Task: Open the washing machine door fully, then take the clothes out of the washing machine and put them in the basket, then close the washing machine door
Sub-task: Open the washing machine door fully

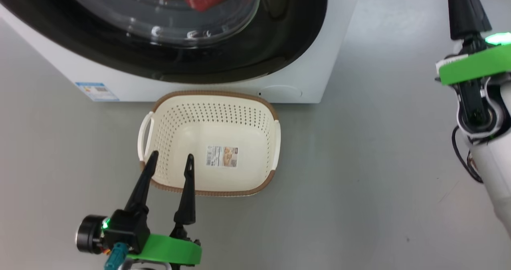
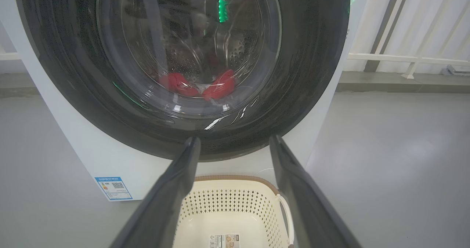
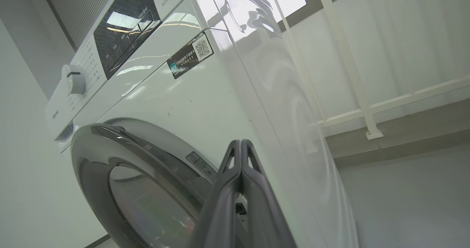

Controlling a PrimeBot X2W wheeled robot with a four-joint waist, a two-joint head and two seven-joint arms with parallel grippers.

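The washing machine (image 1: 297,84) is a boxy white appliance with smooth, glossy panels, standing on a matte grey floor (image 1: 379,162). The washing machine door (image 1: 279,30), a large round disc with a wide shiny black rim and a bulging clear glass bowl at its centre, stands slightly ajar. Through the glass the clothes (image 2: 216,88) show as 2 crumpled bright red lumps of soft fabric at the bottom of the perforated steel drum. The basket (image 1: 255,114) sits on the floor just in front of the machine, below the door. It is a rounded rectangle of cream plastic dotted with small holes, with a brown woven-look rim, loop handles at the sides and a paper label (image 1: 222,156) flat on its bottom. A small blue sticker (image 1: 97,91) marks the machine's lower front corner. The left gripper (image 1: 172,155) hangs over the basket's near left rim with its 2 long, tapered dark fingers spread wide and nothing between them. The right gripper (image 3: 240,143) is raised beside the machine's right front edge, its 2 fingers pressed together tip to tip, empty. Near it are a dark glossy control panel (image 3: 125,24), a round white knob (image 3: 73,79) and a black sticker with a square code (image 3: 190,55).
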